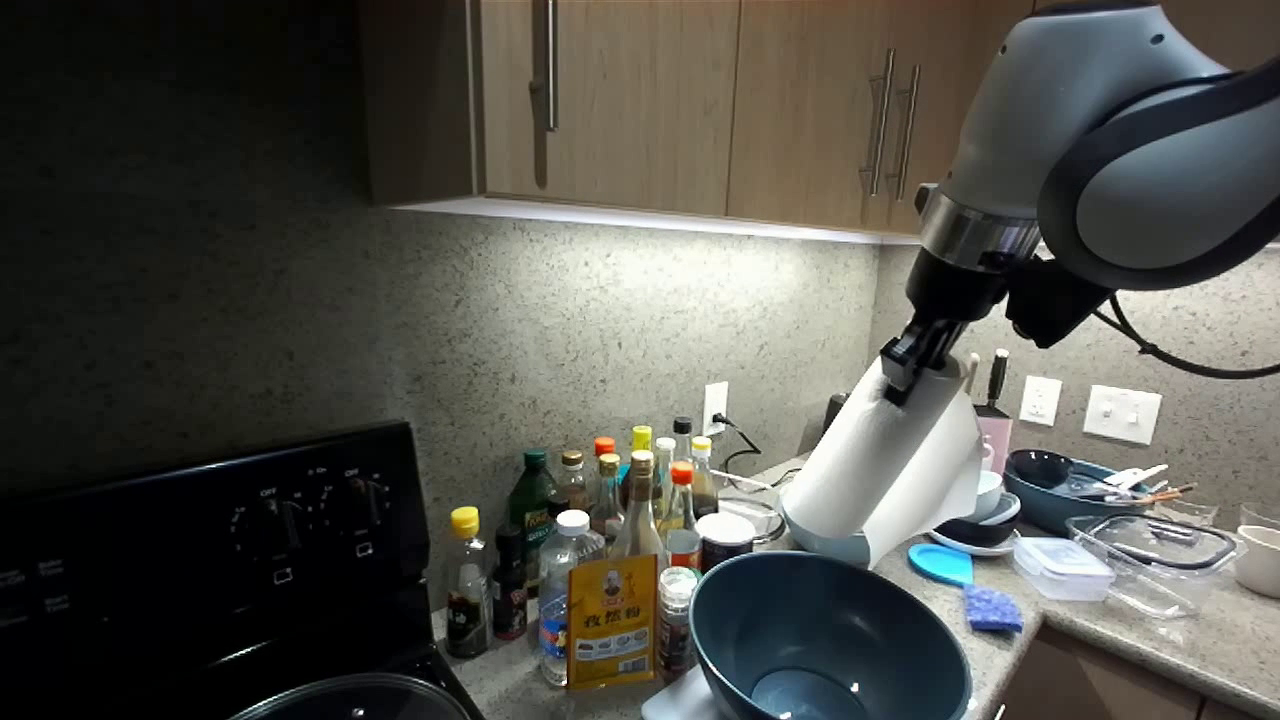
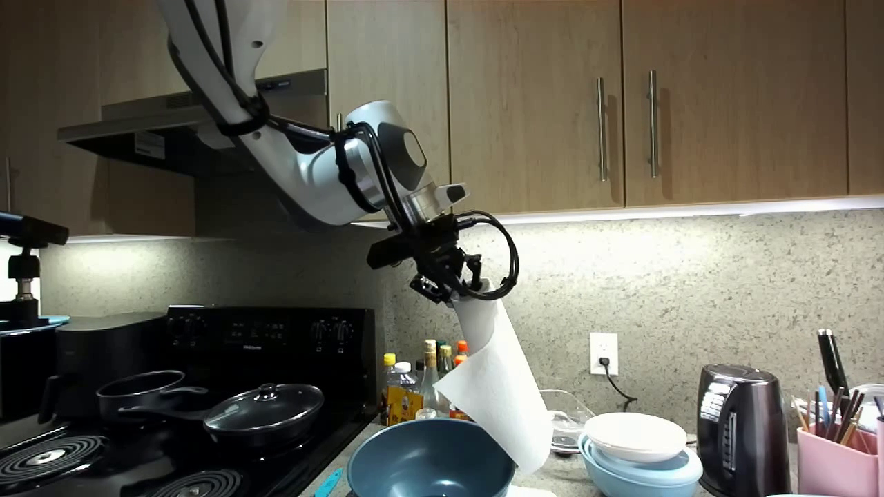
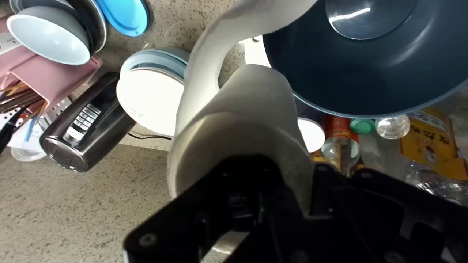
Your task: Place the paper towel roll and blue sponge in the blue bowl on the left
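Farthest left in an exterior view sits the black stove (image 1: 220, 560), at nine o'clock from the big blue bowl (image 1: 830, 625). Bottles (image 1: 638, 525) crowd together at ten o'clock, and a yellow packet (image 1: 612, 640) stands upright in front of them at nine, near the bowl's rim. At twelve o'clock the paper towel roll (image 1: 868, 455) hangs in the air outside the bowl, tilted, its upper end toward one o'clock and a loose sheet (image 1: 925, 490) trailing on its right; whether it touches the rim I cannot tell. The gripper (image 1: 910, 380) is nearly closed, its jaws pinching the edge of that upper end. The blue sponge (image 1: 992, 608) lies on the counter (image 1: 1215, 640) near the bowl, close to three o'clock, and a plastic tub (image 1: 1063, 572) sits beyond it.
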Action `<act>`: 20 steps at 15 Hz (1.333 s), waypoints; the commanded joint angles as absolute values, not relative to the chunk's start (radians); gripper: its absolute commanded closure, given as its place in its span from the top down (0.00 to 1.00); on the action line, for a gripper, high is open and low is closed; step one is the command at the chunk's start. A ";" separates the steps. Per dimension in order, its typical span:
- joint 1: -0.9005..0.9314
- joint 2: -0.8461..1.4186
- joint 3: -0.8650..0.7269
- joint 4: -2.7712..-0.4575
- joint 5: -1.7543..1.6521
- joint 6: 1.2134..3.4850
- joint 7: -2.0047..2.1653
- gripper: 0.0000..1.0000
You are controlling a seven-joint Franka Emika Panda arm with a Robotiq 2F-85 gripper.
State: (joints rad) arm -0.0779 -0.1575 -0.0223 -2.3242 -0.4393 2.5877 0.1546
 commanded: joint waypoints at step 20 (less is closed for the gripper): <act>-0.032 -0.070 -0.068 -2.371 -0.091 2.539 -0.106 0.03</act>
